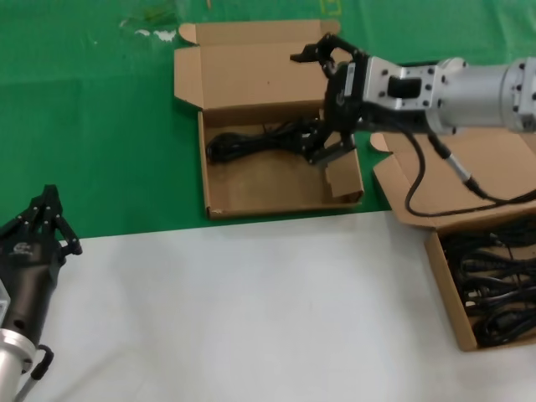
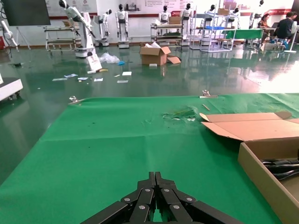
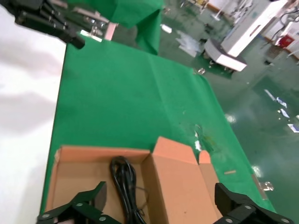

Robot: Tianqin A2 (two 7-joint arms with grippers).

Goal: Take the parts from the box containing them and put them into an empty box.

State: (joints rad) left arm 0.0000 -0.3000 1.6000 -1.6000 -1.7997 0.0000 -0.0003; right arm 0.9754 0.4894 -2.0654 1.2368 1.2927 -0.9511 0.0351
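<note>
The middle cardboard box (image 1: 251,188) lies open on the green cloth with one black cable (image 1: 251,141) in it. It also shows in the right wrist view (image 3: 70,172) with the cable (image 3: 122,182), and in the left wrist view (image 2: 261,172). My right gripper (image 1: 322,105) hovers over this box's right end, open and empty, jaws spread wide above the cable (image 3: 161,205). The right box (image 1: 448,293) holds several black cables (image 1: 498,285); its lid (image 1: 469,180) lies open under my right arm. My left gripper (image 1: 46,213) is parked at the front left, shut and empty (image 2: 155,176).
The middle box's lid (image 1: 251,67) lies flat behind it, and a small side flap (image 1: 343,177) stands up at its right end. White table surface (image 1: 251,310) fills the front; green cloth (image 1: 84,109) covers the back.
</note>
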